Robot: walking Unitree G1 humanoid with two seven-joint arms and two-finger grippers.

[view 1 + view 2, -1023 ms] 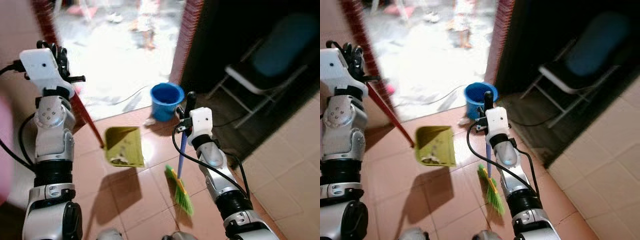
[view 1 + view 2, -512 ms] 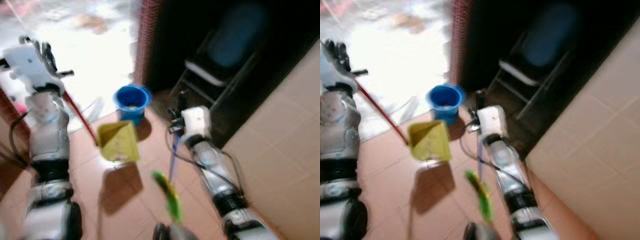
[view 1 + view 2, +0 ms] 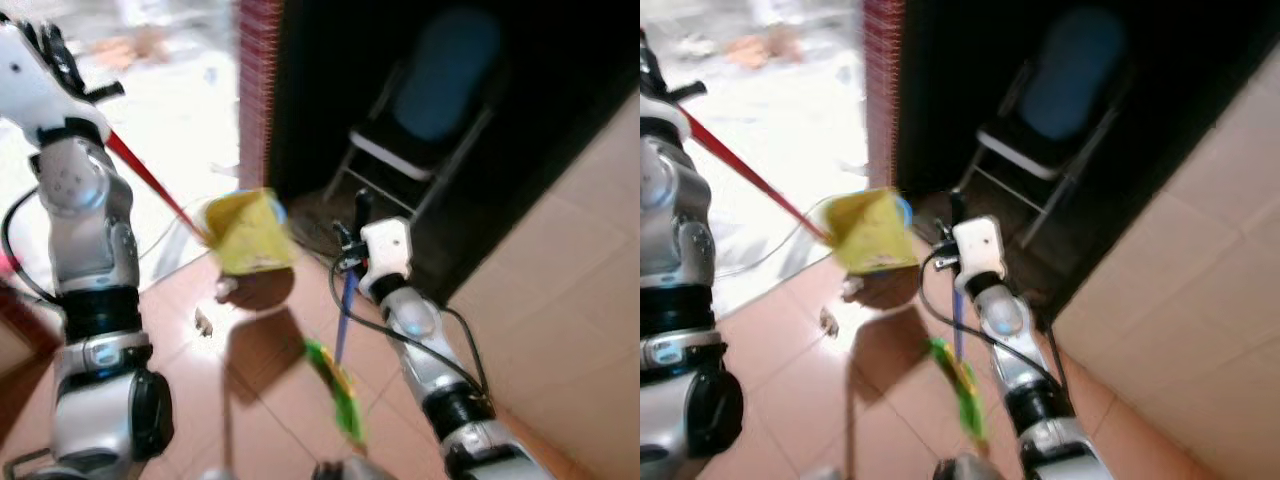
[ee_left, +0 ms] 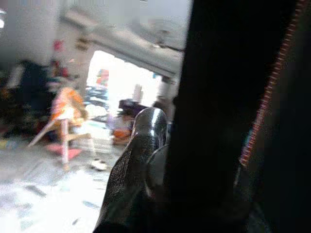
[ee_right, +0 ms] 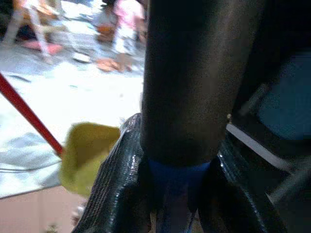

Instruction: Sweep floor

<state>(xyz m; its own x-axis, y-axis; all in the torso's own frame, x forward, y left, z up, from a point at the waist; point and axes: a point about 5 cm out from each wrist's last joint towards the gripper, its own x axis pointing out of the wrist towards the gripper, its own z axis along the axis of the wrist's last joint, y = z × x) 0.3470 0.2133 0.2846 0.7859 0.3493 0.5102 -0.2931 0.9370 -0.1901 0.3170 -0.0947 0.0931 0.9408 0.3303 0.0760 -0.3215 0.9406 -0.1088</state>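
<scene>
1. A broom (image 3: pixel 338 370) with a blue handle and green bristles is clamped between the fingers of the right gripper (image 3: pixel 356 232); its bristles are seen just above the terracotta tile floor (image 3: pixel 260 400).
2. A yellow dustpan (image 3: pixel 245 233) on a red handle (image 3: pixel 150 180) is carried tilted, off the floor, by the left gripper (image 3: pixel 55 55), whose fingers are closed on that handle.
3. Small debris (image 3: pixel 205 322) is seen on the tiles below the dustpan.
4. A folding chair (image 3: pixel 425 110) is placed in the dark room beside a brick pillar (image 3: pixel 257 90).
5. No writing or brand can be read; the views are blurred.
</scene>
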